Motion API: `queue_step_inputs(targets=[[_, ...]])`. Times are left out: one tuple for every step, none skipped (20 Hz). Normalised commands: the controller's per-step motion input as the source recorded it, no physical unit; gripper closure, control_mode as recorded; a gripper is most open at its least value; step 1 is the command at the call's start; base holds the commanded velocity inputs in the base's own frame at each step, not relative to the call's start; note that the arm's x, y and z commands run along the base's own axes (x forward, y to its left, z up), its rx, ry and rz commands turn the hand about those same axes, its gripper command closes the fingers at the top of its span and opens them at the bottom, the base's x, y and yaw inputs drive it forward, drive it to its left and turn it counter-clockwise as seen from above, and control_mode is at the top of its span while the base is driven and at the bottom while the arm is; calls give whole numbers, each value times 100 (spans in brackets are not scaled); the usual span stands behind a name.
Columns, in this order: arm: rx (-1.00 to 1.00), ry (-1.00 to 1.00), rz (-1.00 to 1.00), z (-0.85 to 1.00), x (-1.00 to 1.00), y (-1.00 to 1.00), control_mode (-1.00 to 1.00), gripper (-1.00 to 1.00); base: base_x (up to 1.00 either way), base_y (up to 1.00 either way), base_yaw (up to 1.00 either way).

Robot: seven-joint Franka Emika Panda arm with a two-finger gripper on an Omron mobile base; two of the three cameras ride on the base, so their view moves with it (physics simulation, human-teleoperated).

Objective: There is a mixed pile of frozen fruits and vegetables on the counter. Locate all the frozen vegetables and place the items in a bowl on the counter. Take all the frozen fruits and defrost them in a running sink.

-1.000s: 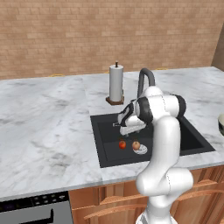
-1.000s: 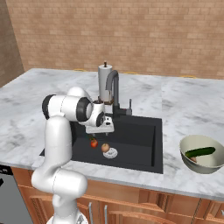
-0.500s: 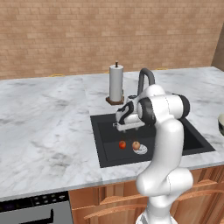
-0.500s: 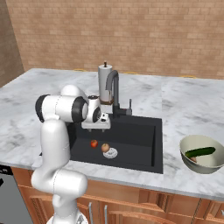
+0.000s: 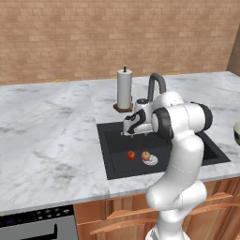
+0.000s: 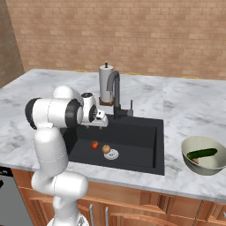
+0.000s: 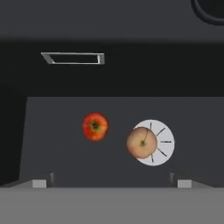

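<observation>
Fruits (image 7: pixel 95 126) lie below open jaws

1. A paper towel roll (image 5: pixel 124 89) stood upright on a wooden base at the back.
2. A brick wall (image 5: pixel 93 37) ran behind.
3. A dark appliance panel (image 5: pixel 37 220) sat at lower left.

The peach-like ball (image 7: pixel 141 143) hides part of the drain (image 7: pixel 166 142); faucet (image 7: pixel 211 5) cut off
</observation>
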Motion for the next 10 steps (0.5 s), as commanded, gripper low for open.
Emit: queue_step_inputs(targets=[[0,-15,-9,37,-23,13,-100,-100,0,0,0],[0,-18,-8,32,-21,14,-100,-100,0,0,0],[0,-23,-4,23,-21,7,-100,-100,0,0,0],[0,-23,0,19,-30,0,-100,-100,0,0,0],[0,-23,0,18,-30,0,-100,-100,0,0,0],[0,-23,0,18,-30,0,-100,-100,0,0,0],[0,-24,0,18,-30,0,-100,-100,0,0,0],[0,-24,0,18,-31,0,-100,-100,0,0,0],[0,-24,0,18,-31,0,-100,-100,0,0,0],[0,-24,0,18,-31,0,-100,-100,0,0,0]])
